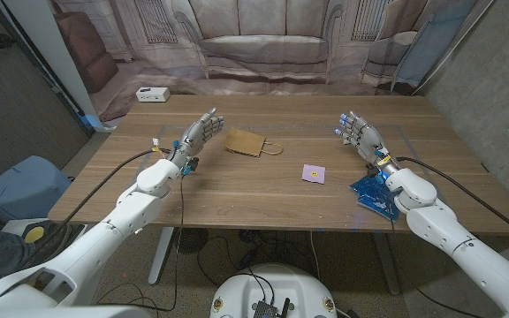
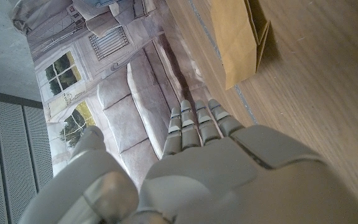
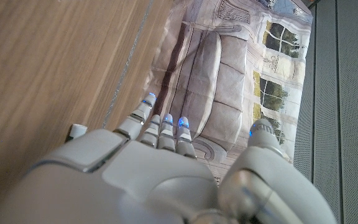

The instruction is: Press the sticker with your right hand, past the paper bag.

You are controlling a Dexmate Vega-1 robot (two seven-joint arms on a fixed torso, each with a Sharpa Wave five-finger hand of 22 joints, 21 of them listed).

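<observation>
- head view: the pink sticker [image 1: 314, 173] lies between both hands, nearer than the paper bag [image 1: 246, 141]; a blue packet [image 1: 374, 194] lies under the right arm.
- the left hand [image 1: 199, 132] and the right hand [image 1: 358, 131] hold nothing, fingers a little apart.
- left wrist view shows the bag close beyond the fingers [image 2: 194, 124].

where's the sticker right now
In the head view the sticker lies flat on the table, right of centre, between the paper bag and the blue packet by the right hand.
</observation>
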